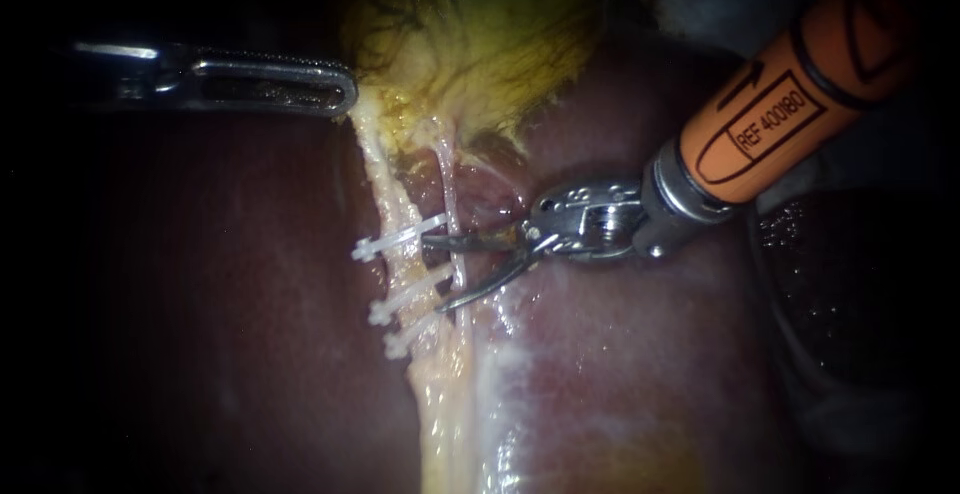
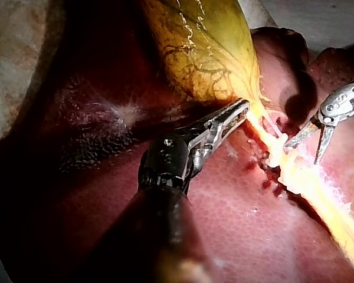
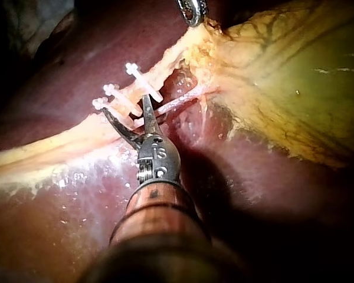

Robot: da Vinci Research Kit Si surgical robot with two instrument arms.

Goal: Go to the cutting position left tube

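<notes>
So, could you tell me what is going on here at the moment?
My left instrument has its jaws shut on the gallbladder at its narrow end, holding it above the liver. My right instrument has its blades open at the left tube, which carries three white clips. The blades sit roughly level with the gap below the top clip, and the tube looks uncut.

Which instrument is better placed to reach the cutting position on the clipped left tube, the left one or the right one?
Right. The right instrument has open jaws beside the left tube, near its clips. The left instrument is farther up, shut on the gallbladder, likely holding tension.
</notes>
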